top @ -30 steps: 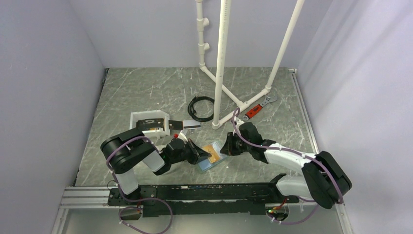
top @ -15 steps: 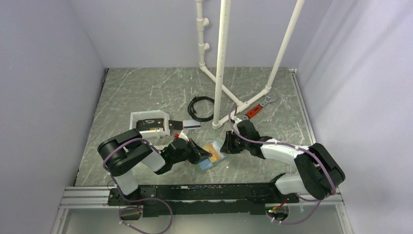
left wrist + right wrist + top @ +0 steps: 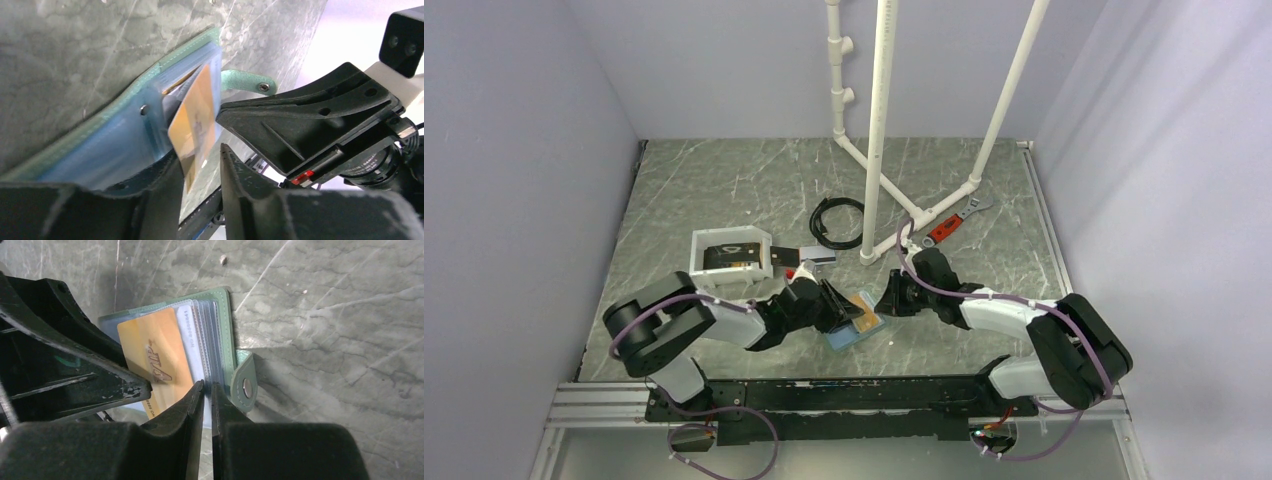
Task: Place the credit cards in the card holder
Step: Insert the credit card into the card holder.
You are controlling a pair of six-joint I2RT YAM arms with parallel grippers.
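**Fig.** Card insertion, mid-step (judged). Card holder [image 3: 228, 325] lies open on table [image 3: 325, 315] betw. the two grippers, nr front-centre; clear sleeves fanned up, green cover beneath, snap strap [image 3: 244, 386] out to one side.

L gripper [image 3: 200, 156] partly open and opening, releasing one short end of orange card [image 3: 150, 357]; card's far end sits among the sleeves; depth in pocket can't be told. R gripper [image 3: 206, 386] almost shut, only a thin slit betw. fingers; apparently nips the sleeves' free edge to steady them.

Handling (judged): card light, thin, stiff, slick; best held face-to-pad at trailing end; may slip or jam if pushed off-axis. Holder soft, floppy, light; likely to skid unless pinned.

Orientation: card's long axis runs from L jaws toward holder, approx. parallel to holder's stitched edge in R wrist view; card tilted, not flat on table.

Dark items lie in white tray [image 3: 704, 240], well apart; type unclear.
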